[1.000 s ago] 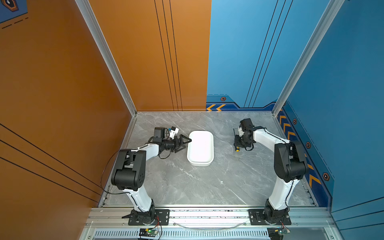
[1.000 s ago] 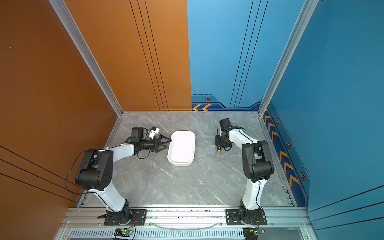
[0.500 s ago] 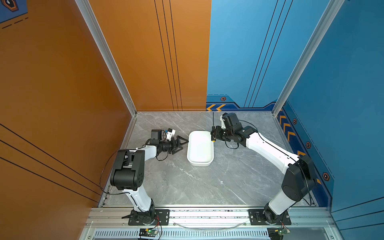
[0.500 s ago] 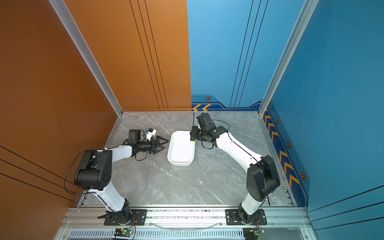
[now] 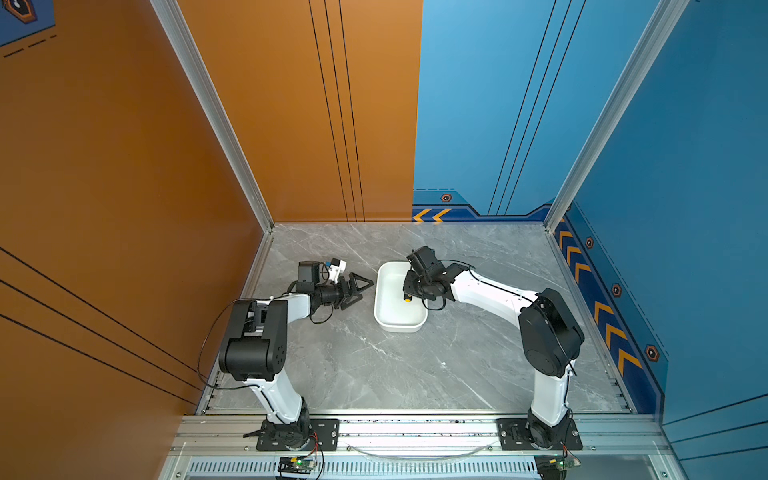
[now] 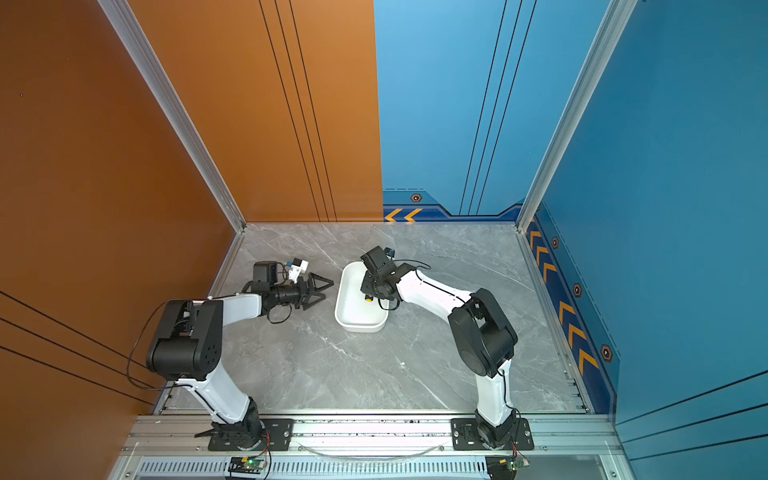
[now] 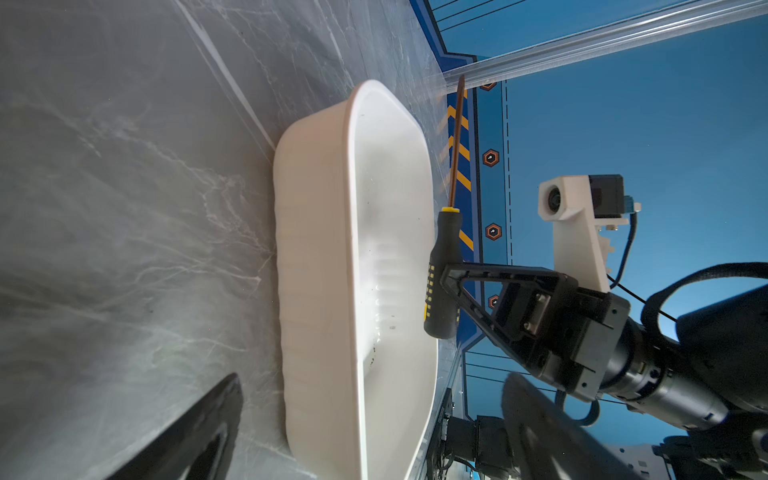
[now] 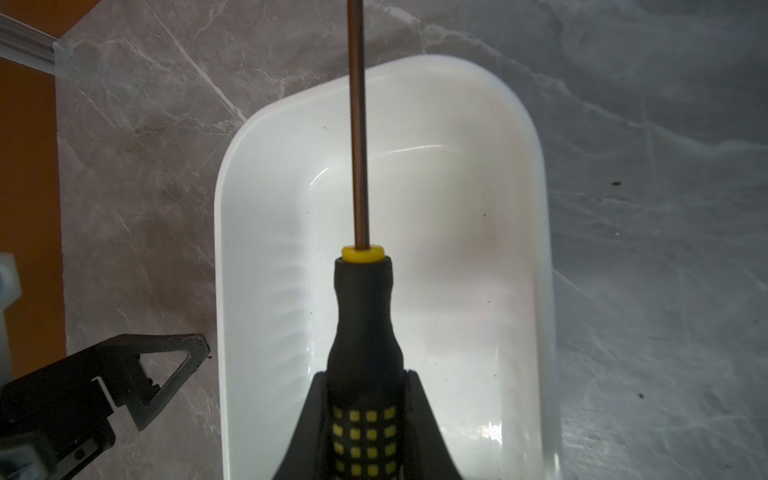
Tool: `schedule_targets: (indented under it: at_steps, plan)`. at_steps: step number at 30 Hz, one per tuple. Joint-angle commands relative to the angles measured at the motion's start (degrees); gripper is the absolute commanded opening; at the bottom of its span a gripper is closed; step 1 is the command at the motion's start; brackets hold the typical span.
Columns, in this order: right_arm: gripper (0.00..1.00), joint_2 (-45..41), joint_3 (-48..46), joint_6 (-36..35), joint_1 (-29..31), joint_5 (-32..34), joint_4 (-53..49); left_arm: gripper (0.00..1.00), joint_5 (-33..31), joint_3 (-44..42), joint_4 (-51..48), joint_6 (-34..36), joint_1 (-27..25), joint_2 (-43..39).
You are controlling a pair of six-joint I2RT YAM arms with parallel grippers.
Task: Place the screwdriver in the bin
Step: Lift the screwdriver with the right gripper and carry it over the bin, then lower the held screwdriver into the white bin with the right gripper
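Right wrist view, closest stuff first: the right gripper [image 8: 365,399] is clamped on the screwdriver [image 8: 363,316], pinching the black handle right where the yellow dots are, one of its fingers [image 8: 309,419] on each side. Past that, the handle narrows to a yellow collar and the thin shaft runs straight on out of frame. Underneath sits the bin [image 8: 536,257], white with rounded corners. The screwdriver is lined up roughly along its long side and held over the inside, not lying in it. Grey marble-look surface [image 8: 665,208] all round. Left wrist view shows the same thing side-on: screwdriver [image 7: 442,266] roughly level over the bin [image 7: 316,249], though I can't tell how much air is under the handle. In both top views, going from the front, the two arm bases sit on a metal rail [image 5: 415,428] [image 6: 374,428] and both arms reach in to the bin [image 5: 399,327] [image 6: 360,326] mid-surface. The right wrist hangs over the bin's right side, and only the yellow butt of the screwdriver [image 5: 408,297] [image 6: 368,297] peeks out under it. The shaft end points toward the back. The left gripper [image 5: 365,289] [image 6: 328,290] is just beside the bin's left wall with its fingers spread apart, and it doesn't look to be touching the bin. Furthest back there's an orange wall [image 5: 291,124] on the left and a blue wall [image 5: 478,104] on the right.
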Motion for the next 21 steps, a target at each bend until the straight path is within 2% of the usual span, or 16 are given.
schedule_targets:
  at_steps: [1,21]
  plan:
    - [0.00,0.7,2.2,1.6,2.0,2.0,0.7,0.98,1.5,-0.7,1.0,0.0,0.4,0.3]
    - [0.00,1.1,-2.3,3.8,5.7,3.1,0.5,0.98,1.5,-0.8,1.1,0.0,0.4,0.5]
